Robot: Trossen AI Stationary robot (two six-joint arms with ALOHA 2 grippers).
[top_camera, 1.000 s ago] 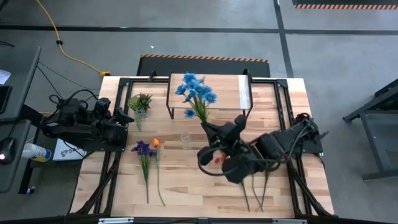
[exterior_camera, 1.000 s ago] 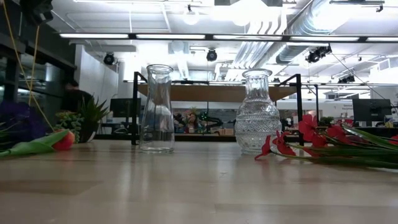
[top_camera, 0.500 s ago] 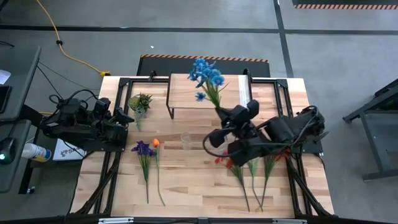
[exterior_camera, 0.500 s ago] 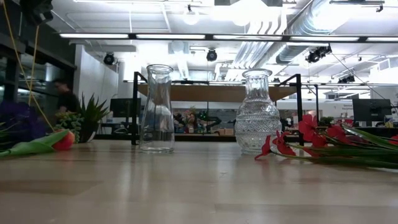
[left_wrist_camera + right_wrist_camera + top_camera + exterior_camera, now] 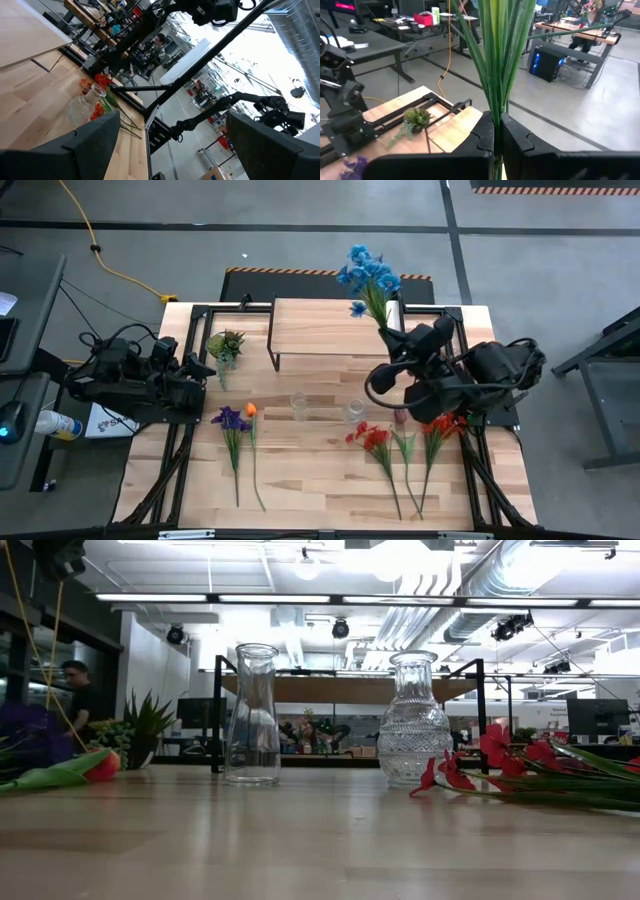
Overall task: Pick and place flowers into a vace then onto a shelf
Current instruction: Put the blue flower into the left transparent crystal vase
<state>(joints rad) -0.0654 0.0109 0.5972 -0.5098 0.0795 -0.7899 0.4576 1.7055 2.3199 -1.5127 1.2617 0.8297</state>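
Dark and idle, the left pincer [image 5: 203, 367] is waiting at the desk's [image 5: 320, 480] left edge, fingers spread wide and empty. Purple and orange flowers [image 5: 236, 418] are lying left of two glass vases [image 5: 299, 403]; red flowers [image 5: 376, 439] are lying right. The right pincer [image 5: 385, 332] is clamping the blue flowers [image 5: 365, 275] by their stems above the shelf's [image 5: 330, 328] right end.

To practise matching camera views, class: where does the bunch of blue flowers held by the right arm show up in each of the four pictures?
High view: blue flowers at upper right, past the shelf, stems in the right gripper.
Low view: not in it.
Left wrist view: not in it.
Right wrist view: only the green stems, clamped between the fingers; blooms out of frame.
Shared landmark: the small green plant.
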